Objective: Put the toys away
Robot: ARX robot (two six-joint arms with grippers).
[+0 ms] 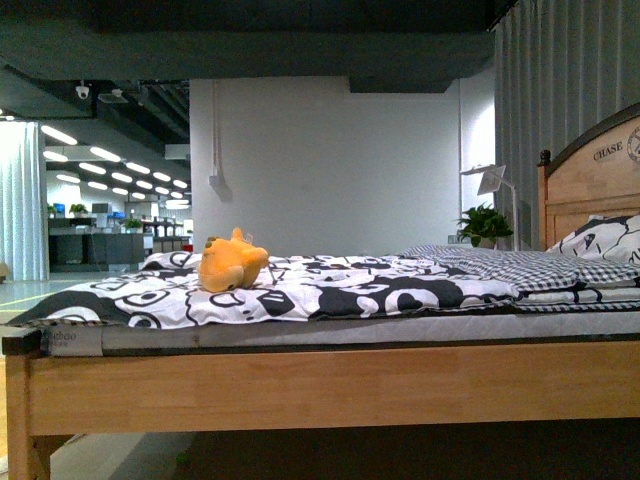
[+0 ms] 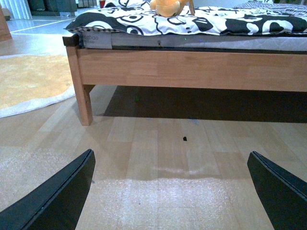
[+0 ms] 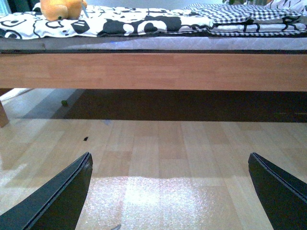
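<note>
Orange-yellow plush, one toy [image 1: 232, 262] only, lay on the black-and-white duvet [image 1: 340, 292] near the foot of the bed, left of centre in the front view. Its face was too small to make out there. In the left wrist view the toy [image 2: 165, 6] was cut off by the picture's edge, and in the right wrist view [image 3: 60, 8] only its lower part showed.

One wooden bed frame [image 1: 330, 385] filled the front view, with its right end out of sight. The headboard [image 1: 590, 180] was cut off too. It carried the word "CHASE" beside part of a round emblem that could not be read. A label [image 2: 96, 39] on the mattress corner bore print too blurred to read. One pillow [image 1: 612, 238] was partly out of frame. One checked blanket [image 1: 500, 262] lay folded before it. One potted plant [image 1: 485, 225] and one lamp [image 1: 492, 180] stood behind the bed.

One dark speck [image 2: 184, 138] sat on the wood floor, and a pale rug [image 2: 29, 81] ran out of view.

The left gripper [image 2: 170, 191] hung spread wide over the floor, empty, with only two dark fingers [image 2: 57, 196] showing. The right gripper [image 3: 170, 191] was likewise spread and empty, its two fingers [image 3: 55, 196] cut off by the frame. Both were well apart from the toy.
</note>
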